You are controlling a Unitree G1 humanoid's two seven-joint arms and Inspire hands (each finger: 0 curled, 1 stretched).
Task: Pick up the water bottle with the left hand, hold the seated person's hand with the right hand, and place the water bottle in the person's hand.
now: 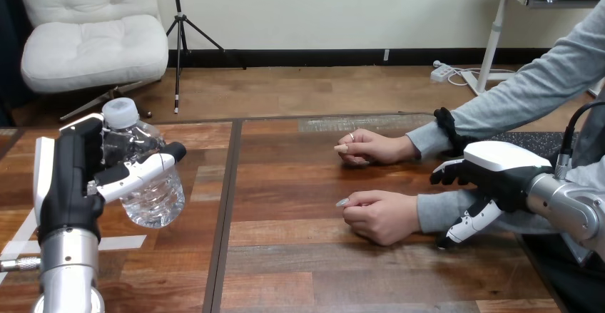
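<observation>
**Bottle in the left hand, right hand at the person's sleeve**

The water bottle (155, 193) sits at the left of the frame, clear plastic with a pale cap at its top. It leans, cap toward the upper left and base toward the lower right. The left hand (65, 177) has it gripped: the palm stands to the left of the bottle and the thumb (139, 172) crosses its front, curled round the body. Whether the base is clear of the worktop (300, 263) cannot be told.

At the right of the frame two of the person's hands lie on the worktop, both loosely curled with fingertips pointing left. The person's upper hand (372, 147) is a little farther back. The person's lower hand (383, 215) is nearer the bottom edge, and its grey sleeve (436, 211) runs off to the right.

The right hand (499, 165) is at the right edge, over that lower sleeve and just behind the wrist. It does not grip the sleeve.

The bottle is well apart from both of the person's hands.
</observation>
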